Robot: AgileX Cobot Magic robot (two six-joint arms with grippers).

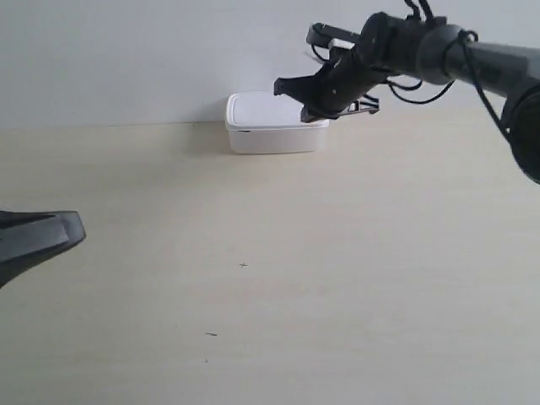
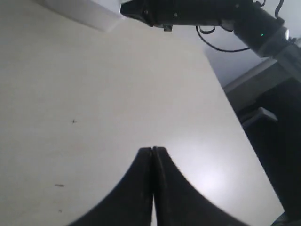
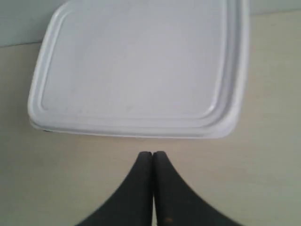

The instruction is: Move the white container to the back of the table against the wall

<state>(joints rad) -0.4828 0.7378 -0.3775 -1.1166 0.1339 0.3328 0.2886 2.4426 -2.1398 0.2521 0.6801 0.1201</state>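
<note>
The white container (image 1: 274, 126) stands at the back of the table (image 1: 354, 253), against the wall (image 1: 126, 51). My right gripper (image 1: 282, 86), on the arm at the exterior view's right, hovers just above the box's right part, shut and empty. In the right wrist view the rimmed lid (image 3: 136, 66) fills the picture beyond the shut gripper (image 3: 153, 153), with a strip of wall (image 3: 19, 19) behind it. My left gripper (image 1: 78, 228) is low at the exterior view's left, far from the box, shut (image 2: 153, 149) on nothing. A corner of the container (image 2: 89, 12) shows in the left wrist view.
Tiny dark specks (image 1: 243, 265) mark the middle of the table. In the left wrist view the table's side edge (image 2: 235, 117) drops off to dark equipment (image 2: 277, 141). The right arm (image 2: 188, 12) with its cables reaches across the back of the table.
</note>
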